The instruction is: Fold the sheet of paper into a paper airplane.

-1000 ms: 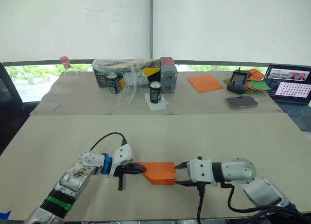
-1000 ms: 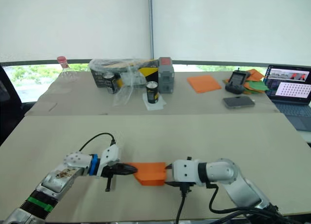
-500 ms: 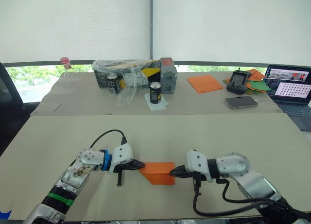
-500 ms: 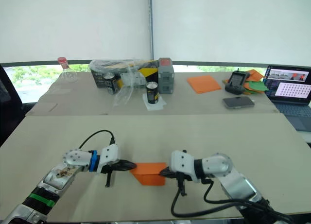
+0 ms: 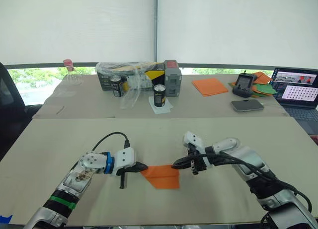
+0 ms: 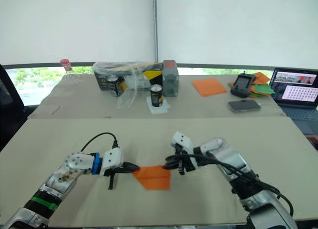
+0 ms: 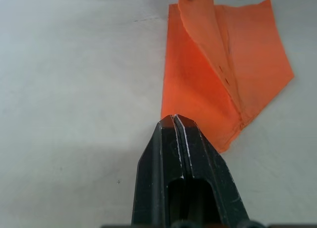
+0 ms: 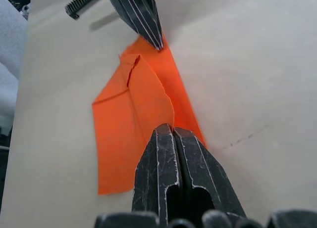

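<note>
You have the folded orange paper airplane (image 5: 162, 175) flat on the beige table (image 5: 248, 139) — left hand (image 5: 139, 167) pinched closed at its nine-o'clock tip, right hand (image 5: 177, 165) closed at its two-o'clock edge.

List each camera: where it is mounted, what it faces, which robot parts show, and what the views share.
Left and right eye views: on the head, looking forward and down over the table; both arms show, left gripper and right gripper at the paper airplane.
Left wrist view: along its shut fingers at the paper's tip.
Right wrist view: along its shut fingers on the raised flap, left gripper opposite.
Shared: the orange paper.
</note>
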Robot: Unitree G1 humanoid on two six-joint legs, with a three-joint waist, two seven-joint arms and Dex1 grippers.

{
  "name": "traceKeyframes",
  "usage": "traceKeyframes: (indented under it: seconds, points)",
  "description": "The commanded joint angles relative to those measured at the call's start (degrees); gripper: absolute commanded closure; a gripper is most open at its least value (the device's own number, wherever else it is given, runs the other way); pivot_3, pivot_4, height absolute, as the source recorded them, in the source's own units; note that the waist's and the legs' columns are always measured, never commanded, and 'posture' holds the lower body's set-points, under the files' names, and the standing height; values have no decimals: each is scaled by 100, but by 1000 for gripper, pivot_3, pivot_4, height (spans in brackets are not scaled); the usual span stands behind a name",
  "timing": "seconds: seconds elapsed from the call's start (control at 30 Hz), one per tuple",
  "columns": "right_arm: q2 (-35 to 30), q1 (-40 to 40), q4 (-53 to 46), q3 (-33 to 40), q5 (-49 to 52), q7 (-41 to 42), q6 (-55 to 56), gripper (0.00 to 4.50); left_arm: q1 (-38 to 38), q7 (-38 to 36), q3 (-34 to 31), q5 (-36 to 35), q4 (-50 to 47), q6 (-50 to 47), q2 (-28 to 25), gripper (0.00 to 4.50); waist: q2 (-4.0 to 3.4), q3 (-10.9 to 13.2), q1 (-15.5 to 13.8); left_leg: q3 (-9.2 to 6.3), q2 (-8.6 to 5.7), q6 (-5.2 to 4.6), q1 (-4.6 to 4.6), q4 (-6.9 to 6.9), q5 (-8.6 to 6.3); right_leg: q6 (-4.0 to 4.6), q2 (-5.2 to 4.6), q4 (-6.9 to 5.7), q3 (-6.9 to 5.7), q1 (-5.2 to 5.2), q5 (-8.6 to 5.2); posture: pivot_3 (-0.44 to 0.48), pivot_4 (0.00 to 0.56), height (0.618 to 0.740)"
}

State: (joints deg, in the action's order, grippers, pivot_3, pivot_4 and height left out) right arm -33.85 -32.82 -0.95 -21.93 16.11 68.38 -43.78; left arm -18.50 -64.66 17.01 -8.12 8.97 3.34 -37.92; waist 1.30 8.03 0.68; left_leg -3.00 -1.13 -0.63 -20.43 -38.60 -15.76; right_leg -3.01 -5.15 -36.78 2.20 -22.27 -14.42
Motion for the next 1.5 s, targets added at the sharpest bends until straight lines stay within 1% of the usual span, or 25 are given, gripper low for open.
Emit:
traceKeyframes:
  seconds: [0.03,0.2,0.4,0.5,0.53,0.6,0.67,0.73,0.8,0.93,1.03,1.13,1.27,1.37,1.5]
  points:
    - [-48,-138,240,-83,-92,71,56,4483,225,100,156,475,381,-179,-107,4500,-1,0,3,1,-1,0,0,0,0,0,-1,0,1,0,0,0,150,740]
    - [37,-126,451,-189,-283,-47,209,4483,289,152,-78,80,95,-668,-16,4500,-3,1,2,1,-2,0,0,2,-1,-1,-3,1,1,0,0,0,150,740]
    - [189,-42,515,-181,-344,-198,392,4483,319,63,-159,13,-91,-823,-6,4500,-3,1,16,1,-1,1,0,5,-1,-1,-1,2,0,-1,0,0,150,740]
    - [215,-17,527,-189,-369,-240,418,4483,308,48,-259,-156,-249,-1029,79,4500,-3,1,18,1,0,1,1,8,-1,-1,0,2,1,-2,0,0,150,740]
    - [207,-6,528,-208,-391,-246,431,4483,287,13,-341,-390,-389,-1332,138,4500,-3,1,18,1,0,1,1,9,-1,-1,-1,2,1,-3,0,0,150,740]
    - [191,17,527,-243,-445,-286,448,4483,253,-75,-534,-1025,-768,-2300,206,4500,-2,2,25,1,0,1,-1,10,-1,-1,0,2,1,-5,0,0,150,740]
    - [185,54,515,-241,-454,-315,430,4483,243,-187,-579,-1191,-1022,-2536,152,4500,-2,4,36,0,0,0,-7,10,-1,-2,0,2,0,-11,-1,0,150,740]
    - [181,105,492,-225,-457,-348,416,4483,225,-188,-714,-1478,-1295,-2856,174,4500,0,5,35,0,0,1,-11,10,-1,-2,0,3,0,-16,-1,0,150,740]
    - [193,162,467,-208,-472,-409,459,4483,206,-138,-773,-1621,-1431,-3071,212,4500,0,6,33,-1,1,1,-17,10,-1,-2,0,3,0,-21,-1,0,150,740]
    - [197,241,420,-225,-505,-459,510,4483,169,-32,-686,-1524,-1407,-3070,333,4500,0,6,32,-1,0,1,-16,14,-1,-2,-1,7,1,-20,-1,0,150,740]
    - [192,279,354,-201,-490,-470,463,4483,112,83,-738,-1449,-1336,-3002,445,4500,1,6,31,-1,0,1,-17,17,-1,-2,-1,10,1,-20,-1,0,150,740]
    - [171,314,307,-190,-493,-486,447,4483,101,-55,-728,-1521,-1395,-3047,416,4500,0,6,30,-1,0,1,-17,20,-1,-1,-1,11,1,-22,-1,0,150,740]
    - [155,341,269,-186,-508,-505,437,4483,218,-232,-273,-947,-1289,-2486,233,4500,0,6,34,1,-1,2,-16,29,-1,-1,-2,20,3,-22,-1,0,150,740]
    - [162,356,264,-166,-525,-536,465,4483,193,-153,-269,-914,-1067,-2440,361,4500,0,6,24,1,-1,2,-17,33,-1,-1,-3,28,2,-21,0,0,150,740]
    - [150,384,258,-141,-543,-546,500,4483,160,-153,-164,-679,-705,-2168,411,4500,0,6,20,0,0,2,-19,33,-1,0,-3,34,1,-20,0,0,150,740]
